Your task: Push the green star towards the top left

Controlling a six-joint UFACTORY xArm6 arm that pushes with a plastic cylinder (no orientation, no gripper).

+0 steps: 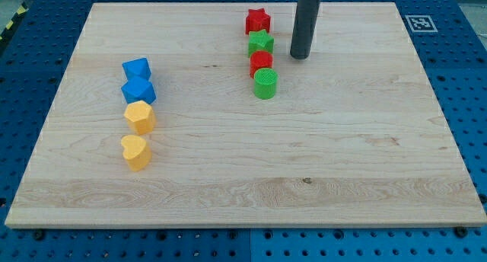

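Rod work: I am resting my tip [299, 57] on the wooden board [243, 178] just to the view's right of the green star [261, 43], not quite touching, holding nothing. Red star [258, 20] is sitting just above the green star, red block [261, 63] just below it, green cylinder [265, 84] lower.

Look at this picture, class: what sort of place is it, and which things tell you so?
Probably a robotics lab bench. A wooden board lies on a blue perforated table, a printed marker tag sits at its corner, and my tip rests right of the green star.
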